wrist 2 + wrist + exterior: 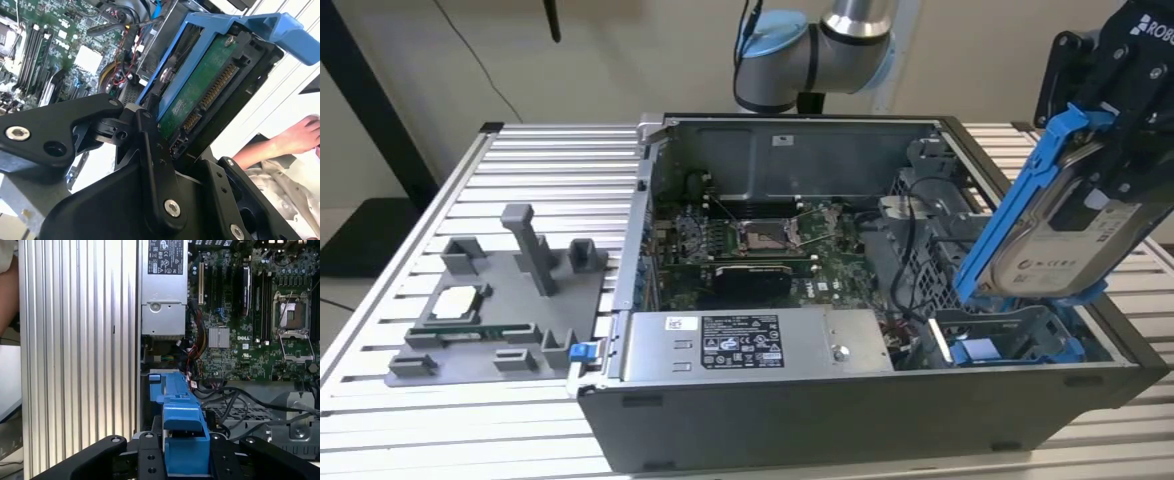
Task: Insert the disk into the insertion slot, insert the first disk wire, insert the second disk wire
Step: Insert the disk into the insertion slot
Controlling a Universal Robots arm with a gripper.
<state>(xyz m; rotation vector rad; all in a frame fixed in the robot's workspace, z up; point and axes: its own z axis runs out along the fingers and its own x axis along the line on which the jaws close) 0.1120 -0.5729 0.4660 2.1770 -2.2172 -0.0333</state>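
We are working on the first step, getting the disk into its bay, and neither wire is being handled at this point. Our black hand (1110, 140) is gripping the flat silver-grey disk (1047, 235) by its bright blue plastic carrier, its jaws clamped across the carrier's upper end. In the exterior view the disk is hanging upright at the exterior view's right side of the open dark grey computer case (854, 420). Its lower edge is sitting just above the grey metal insertion slot (1047, 332) with its blue rails. We cannot tell whether the two are touching yet. In the second wrist view the disk's green circuit board (200, 95) and its connector edge are facing the camera, and a person's arm (295, 137) is resting beyond the case. In the first wrist view the blue carrier is pointing down beside the silver labelled power-supply box (162, 290) and a bundle of loose wires (192, 352), with the green motherboard (250, 315) further in. The case is standing on the slatted aluminium tabletop (547, 160). As we judge it, seating the disk is calling for the carrier's sides to line up with the blue rails, a straight move down, and care to keep clear of those wires.
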